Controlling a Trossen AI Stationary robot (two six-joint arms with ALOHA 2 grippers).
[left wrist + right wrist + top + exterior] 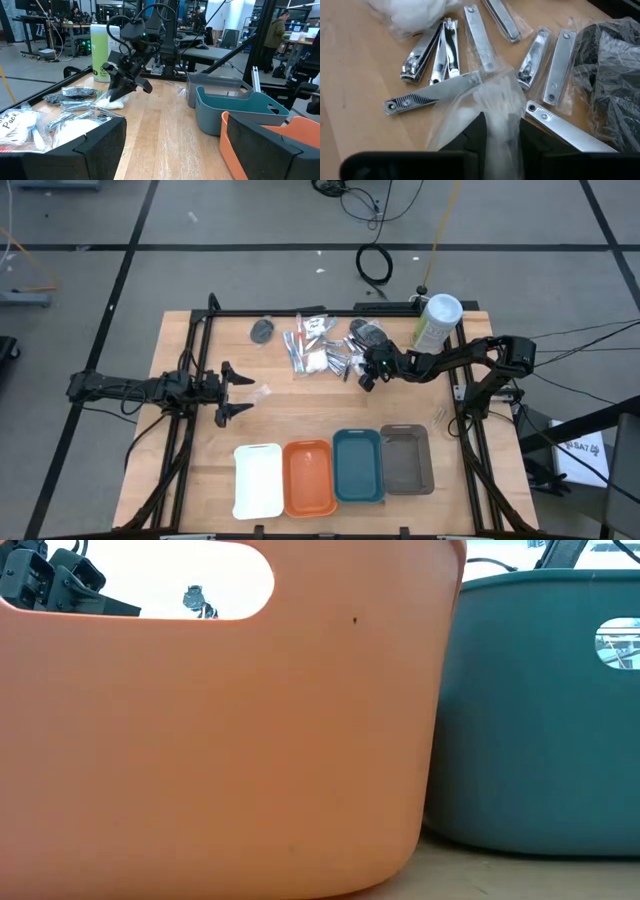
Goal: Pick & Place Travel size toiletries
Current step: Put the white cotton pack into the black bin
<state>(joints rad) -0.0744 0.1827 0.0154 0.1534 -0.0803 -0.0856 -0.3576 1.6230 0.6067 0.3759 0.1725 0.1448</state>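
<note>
Trays come first: the white (258,479), orange (309,477), teal (358,465) and grey rectangular plastic trays (406,459) along the lower edge of the high view all look empty, so I judge the sorting barely begun. The travel size toiletries (325,345), wrapped sticks, silvery nail clippers, white pads and dark bundles, lie heaped on the wooden counter (200,470) at upper centre. My right end effector (372,370) sits at the heap's right edge, its fingers (475,131) pinching a clear crinkled plastic wrapper (495,107) with something soft and white (427,94) in it. My left end effector (230,392) waits spread wide at centre left, holding nothing. Everything remains to be carried.
</note>
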